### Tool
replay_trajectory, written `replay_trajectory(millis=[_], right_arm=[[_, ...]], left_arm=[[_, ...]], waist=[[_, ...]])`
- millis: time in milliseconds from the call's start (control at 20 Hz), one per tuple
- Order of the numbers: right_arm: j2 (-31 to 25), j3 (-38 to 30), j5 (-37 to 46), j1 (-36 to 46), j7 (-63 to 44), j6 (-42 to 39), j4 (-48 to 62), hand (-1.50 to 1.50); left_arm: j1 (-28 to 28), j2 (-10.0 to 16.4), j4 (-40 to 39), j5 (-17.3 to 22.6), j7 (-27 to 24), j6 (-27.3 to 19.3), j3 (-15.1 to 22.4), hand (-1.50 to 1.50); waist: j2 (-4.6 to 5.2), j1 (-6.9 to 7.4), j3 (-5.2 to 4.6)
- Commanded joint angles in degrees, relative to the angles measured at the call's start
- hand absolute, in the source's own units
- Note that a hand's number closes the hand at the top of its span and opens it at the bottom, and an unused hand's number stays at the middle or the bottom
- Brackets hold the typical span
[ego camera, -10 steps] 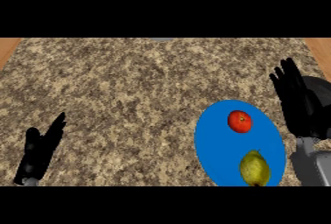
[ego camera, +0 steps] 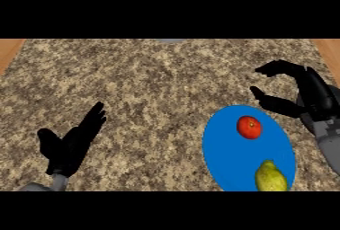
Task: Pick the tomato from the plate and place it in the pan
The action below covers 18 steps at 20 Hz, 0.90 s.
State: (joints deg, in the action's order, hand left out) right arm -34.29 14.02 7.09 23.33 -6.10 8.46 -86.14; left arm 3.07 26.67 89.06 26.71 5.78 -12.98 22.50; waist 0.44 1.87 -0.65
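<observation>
A red tomato (ego camera: 249, 127) lies on the upper part of a blue plate (ego camera: 222, 148) at the right of the counter. A yellow-green pear (ego camera: 270, 177) rests on the plate's lower part. My right hand (ego camera: 306, 93) hovers just above and to the right of the tomato, with fingers and thumb spread apart in a wide curve, holding nothing. My left hand (ego camera: 73, 143) rests open at the lower left, fingers pointing up. A dark pan shows partly behind my right hand.
The speckled granite counter (ego camera: 153, 90) spreads across the view, with wooden strips (ego camera: 10, 49) at the far left and right edges. A small grey shape (ego camera: 171, 40) sits at the top edge.
My right hand has turned and bent its fingers over toward the tomato, thumb now spread below. The left hand has moved right and opened wider.
</observation>
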Motion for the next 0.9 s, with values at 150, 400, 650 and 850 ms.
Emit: replay_trajectory(millis=[150,400,650,850], right_arm=[[4.97,7.46,18.8,4.85,7.96,10.86,4.68,-1.5],[-2.93,15.48,24.17,8.98,-8.62,-8.28,5.44,-1.5],[-4.11,25.93,31.84,12.74,-21.92,-24.35,7.36,-1.5],[3.74,29.38,31.36,18.69,-35.9,-38.41,7.99,-1.5]], left_arm=[[2.3,-5.75,-1.76,1.93,-1.8,3.02,0.82,0.0],[2.79,-4.59,0.66,2.0,0.95,2.47,0.34,0.0],[2.87,-5.75,-0.49,1.78,0.84,2.61,1.23,0.0],[4.34,-6.16,-1.3,1.83,1.2,2.45,0.38,0.0]], waist=[[-0.18,-0.98,0.61],[-0.69,-0.41,0.32],[-0.77,0.41,0.03],[-0.68,0.14,0.24]])
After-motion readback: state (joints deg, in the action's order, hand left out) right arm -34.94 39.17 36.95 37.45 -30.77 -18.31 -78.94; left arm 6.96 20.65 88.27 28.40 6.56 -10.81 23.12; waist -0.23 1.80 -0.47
